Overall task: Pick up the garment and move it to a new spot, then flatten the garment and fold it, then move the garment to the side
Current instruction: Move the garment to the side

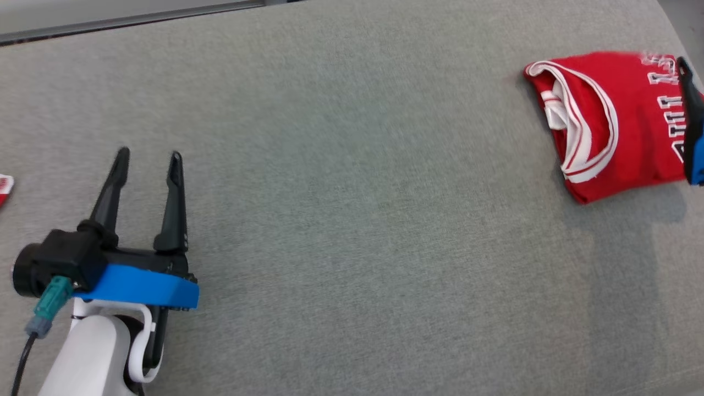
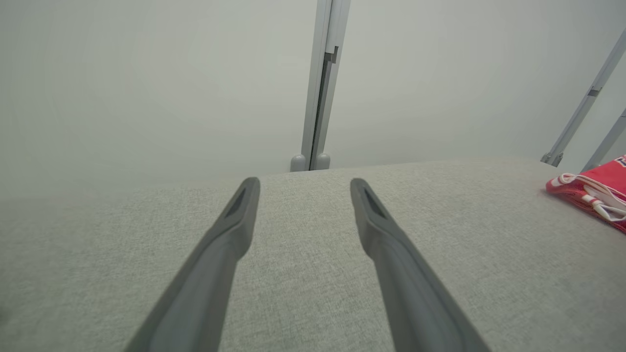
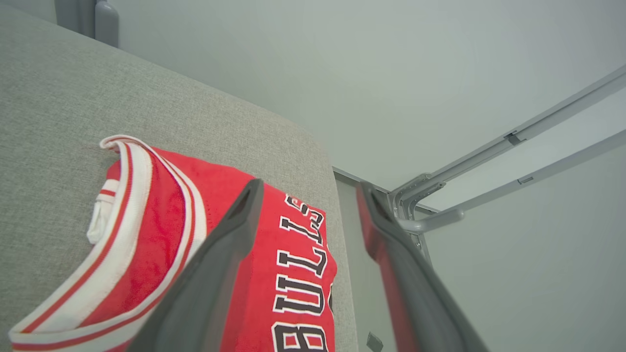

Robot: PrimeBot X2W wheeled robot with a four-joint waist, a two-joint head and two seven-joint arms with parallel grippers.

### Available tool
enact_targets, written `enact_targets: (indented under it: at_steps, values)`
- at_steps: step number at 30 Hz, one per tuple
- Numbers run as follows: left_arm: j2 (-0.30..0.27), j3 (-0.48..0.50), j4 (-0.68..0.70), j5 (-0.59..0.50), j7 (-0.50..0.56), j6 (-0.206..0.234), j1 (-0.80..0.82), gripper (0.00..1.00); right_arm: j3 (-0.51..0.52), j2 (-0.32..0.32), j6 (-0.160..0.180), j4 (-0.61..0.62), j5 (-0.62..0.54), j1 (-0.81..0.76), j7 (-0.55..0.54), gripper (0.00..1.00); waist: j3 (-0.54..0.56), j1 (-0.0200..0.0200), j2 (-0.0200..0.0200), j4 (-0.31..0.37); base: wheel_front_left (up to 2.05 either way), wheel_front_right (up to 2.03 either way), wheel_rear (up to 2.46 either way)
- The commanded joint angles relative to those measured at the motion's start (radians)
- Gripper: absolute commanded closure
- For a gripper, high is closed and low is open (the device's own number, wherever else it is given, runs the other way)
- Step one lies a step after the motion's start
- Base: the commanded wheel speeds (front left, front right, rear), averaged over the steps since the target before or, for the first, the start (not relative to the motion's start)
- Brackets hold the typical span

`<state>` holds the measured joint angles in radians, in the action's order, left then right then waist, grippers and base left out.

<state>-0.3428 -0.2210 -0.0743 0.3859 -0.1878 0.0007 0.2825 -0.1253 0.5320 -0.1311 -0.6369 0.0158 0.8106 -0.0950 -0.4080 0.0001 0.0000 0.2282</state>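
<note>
On the grey fabric-covered surface point(image 1: 352, 220): one garment point(image 1: 632, 99), a red jersey with white and red trim and black lettering. It lies folded near the far right corner, neck opening towards the middle of the surface and its lettered end close to the rounded right edge.

At the left edge of the head view: one small red-and-white item point(image 1: 4, 187), cut off by the frame; what it is cannot be told.

Grippers: two, each with two dark fingers.

The left gripper point(image 1: 149, 154) sits at the lower left on its pale forearm. It is well apart from the garment, fingers pointing away from the robot over bare fabric. Its jaws are spread wide with nothing between them.

The right gripper point(image 3: 309, 185) is at the garment's right end. In its wrist view, one finger crosses the cloth left of the lettering and the other reaches past the surface's edge. Its jaws stand wide apart and grip nothing. Whether a finger touches the cloth cannot be told.
</note>
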Motion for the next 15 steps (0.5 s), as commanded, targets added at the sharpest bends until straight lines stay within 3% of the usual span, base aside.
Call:
enact_targets:
  at_steps: [1,9,15]
  values:
    - [0.007,-0.004,-0.015,0.005,-0.011,0.006,-0.024,0.0,0.006,-0.01,0.0,0.011,0.008,-0.032,0.022,0.0,0.027,-0.0001,0.0,-0.009,0.0,0.0,0.0]
    - [0.062,-0.008,-0.129,0.034,-0.056,0.005,-0.093,0.0,0.053,-0.078,0.0,0.176,0.125,-0.281,0.098,0.0,0.202,-0.0001,0.0,-0.127,0.0,0.0,0.0]
    - [0.082,0.009,-0.179,0.042,-0.072,0.008,-0.155,0.0,0.138,-0.208,0.0,0.417,0.166,-0.536,0.095,0.0,0.284,-0.0001,0.0,-0.189,0.0,0.0,0.0]
